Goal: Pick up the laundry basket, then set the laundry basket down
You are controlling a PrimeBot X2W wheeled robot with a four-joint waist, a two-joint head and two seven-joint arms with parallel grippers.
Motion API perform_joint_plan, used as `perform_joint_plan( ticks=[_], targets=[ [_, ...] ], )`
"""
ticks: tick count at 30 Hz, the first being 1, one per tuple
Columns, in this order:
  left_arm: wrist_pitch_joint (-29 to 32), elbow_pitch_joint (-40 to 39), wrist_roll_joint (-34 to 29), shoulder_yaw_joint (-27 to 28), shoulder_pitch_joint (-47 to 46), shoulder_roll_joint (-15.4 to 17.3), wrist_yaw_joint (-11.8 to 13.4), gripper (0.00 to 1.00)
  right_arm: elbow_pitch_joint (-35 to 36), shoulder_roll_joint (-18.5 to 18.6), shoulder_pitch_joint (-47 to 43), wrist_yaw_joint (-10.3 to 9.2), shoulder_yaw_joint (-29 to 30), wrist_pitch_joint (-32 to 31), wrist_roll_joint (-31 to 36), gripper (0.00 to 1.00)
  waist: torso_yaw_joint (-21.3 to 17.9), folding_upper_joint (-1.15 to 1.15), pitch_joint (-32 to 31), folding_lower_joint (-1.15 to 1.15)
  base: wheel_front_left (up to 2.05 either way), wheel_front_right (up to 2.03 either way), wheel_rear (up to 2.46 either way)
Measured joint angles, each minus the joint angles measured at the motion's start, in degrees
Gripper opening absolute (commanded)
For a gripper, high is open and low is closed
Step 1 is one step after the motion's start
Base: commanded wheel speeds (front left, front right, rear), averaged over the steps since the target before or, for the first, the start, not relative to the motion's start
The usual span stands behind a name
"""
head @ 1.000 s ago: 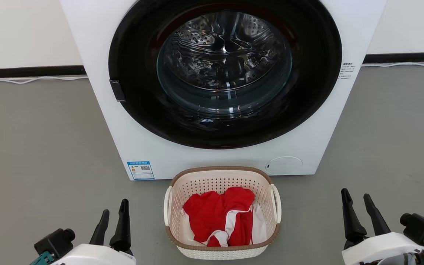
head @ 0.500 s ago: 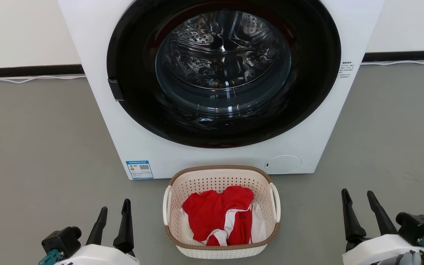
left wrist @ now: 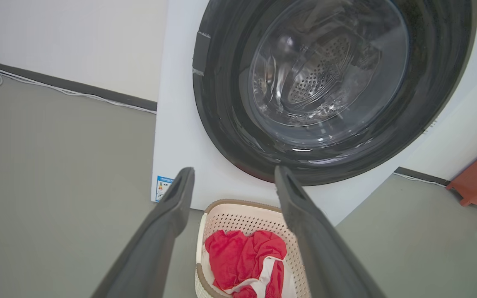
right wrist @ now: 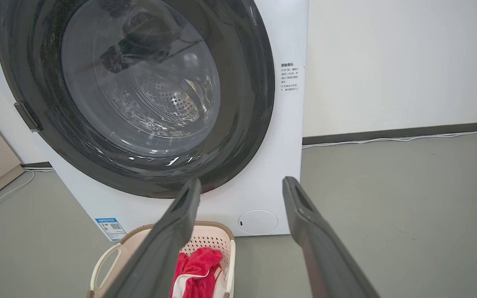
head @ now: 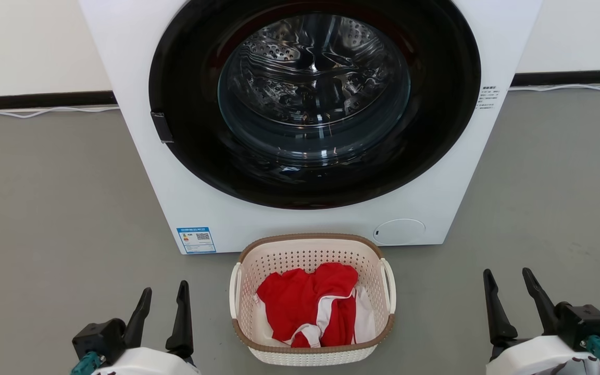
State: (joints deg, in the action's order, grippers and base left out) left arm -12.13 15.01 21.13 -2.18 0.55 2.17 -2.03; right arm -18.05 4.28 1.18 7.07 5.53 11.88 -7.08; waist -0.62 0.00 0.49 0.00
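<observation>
Laundry basket [head: 311,356] is sitting on the floor [head: 45,219], centred between your two arms and tight up to the foot of the washing machine [head: 201,208]. Whether its back rim is touching the white panel, you cannot tell from the head view. A red garment [head: 300,302] with white trim is lying loose inside.

Risks you are facing:
- The side handles [head: 234,291] are thin and lying close against the basket wall, so a fingertip coming in off-line is likely sliding past or jamming into the perforations.
- If one side is lifting ahead of the other, the basket is tipping and the clothing is spilling out.
- Going straight up, the far rim may be scraping the bulging door [head: 313,104].

Left claw [head: 164,289]: fingers standing well apart, holding nothing, touching nothing, hanging well clear of the basket's left side.

Right claw [head: 507,273]: likewise spread wide and empty, well apart from the right handle.
</observation>
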Motion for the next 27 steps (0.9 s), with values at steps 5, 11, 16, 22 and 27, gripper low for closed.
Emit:
perform_joint_plan(
  ticks=[5, 11, 16, 22, 27],
  targets=[
    [-0.9, 0.0, -3.3, -0.2, 0.0, 0.0, 0.0, 1.00, -0.6, 0.0, 0.0, 0.01, 0.2, 0.8, 3.7, 1.00, 0.0, 0.00, 0.1, 0.00, 0.00, 0.00, 0.00],
    [-2.0, 0.0, -7.1, -0.5, 0.0, 0.1, 0.5, 1.00, -0.7, 0.0, 0.0, 0.04, 0.3, 1.9, 8.0, 1.00, 0.2, 0.00, 0.0, 0.00, 0.00, 0.00, 0.00],
    [-2.3, 0.0, -8.5, -0.7, 0.0, 0.1, 0.5, 1.00, -0.7, -0.1, 0.0, 0.05, 0.3, 2.3, 10.1, 1.00, 0.3, 0.00, 0.0, 0.00, 0.00, 0.00, 0.00],
    [-2.3, 0.1, -8.5, -0.8, 0.0, 0.1, 0.5, 1.00, -0.7, -0.1, 0.0, 0.05, 0.2, 2.3, 10.1, 1.00, 0.4, 0.00, 0.2, 0.00, 0.00, 0.00, 0.00],
    [-2.3, 0.2, -8.5, -0.8, 0.0, 0.1, 0.5, 1.00, -0.7, -0.1, 0.0, 0.05, 0.2, 2.3, 10.1, 1.00, 0.4, 0.00, 0.4, 0.00, 0.00, 0.00, 0.00]
  ],
)
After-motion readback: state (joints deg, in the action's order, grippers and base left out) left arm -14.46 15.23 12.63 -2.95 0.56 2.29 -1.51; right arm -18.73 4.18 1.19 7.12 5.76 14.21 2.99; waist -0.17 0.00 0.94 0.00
